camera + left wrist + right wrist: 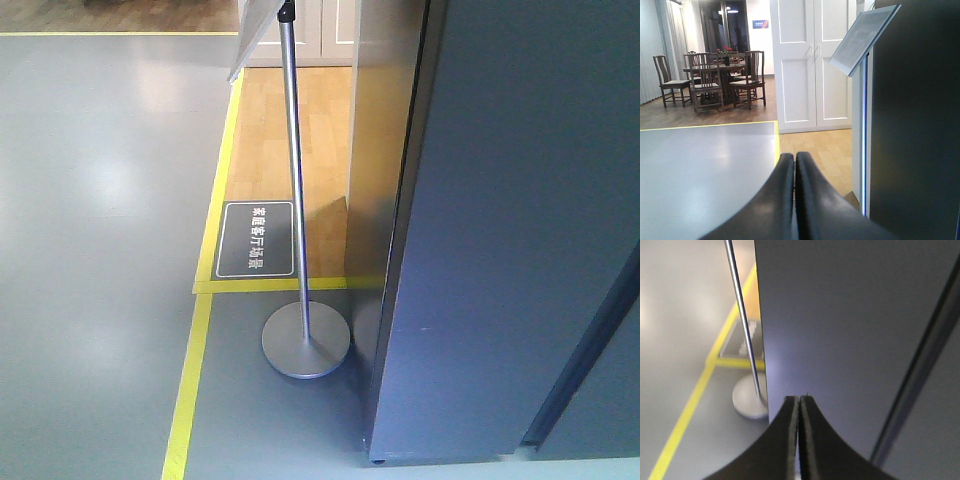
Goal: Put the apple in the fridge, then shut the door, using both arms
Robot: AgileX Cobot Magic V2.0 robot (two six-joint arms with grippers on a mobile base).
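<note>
The fridge (510, 230) is a tall dark grey cabinet filling the right of the front view, with a dark seam running down its face; no white interior shows. It also fills the right wrist view (850, 325) and the right side of the left wrist view (915, 125). My left gripper (794, 159) is shut and empty, pointing out over the floor beside the fridge's left edge. My right gripper (799, 400) is shut and empty, close in front of the fridge's grey face. The apple is out of view.
A sign stand with a silver pole (294, 190) and round base (306, 340) stands just left of the fridge; its tilted board (862, 37) shows in the left wrist view. Yellow floor tape (195, 350) borders a wooden floor patch. White doors (812, 60) and dining chairs (705, 82) stand far off.
</note>
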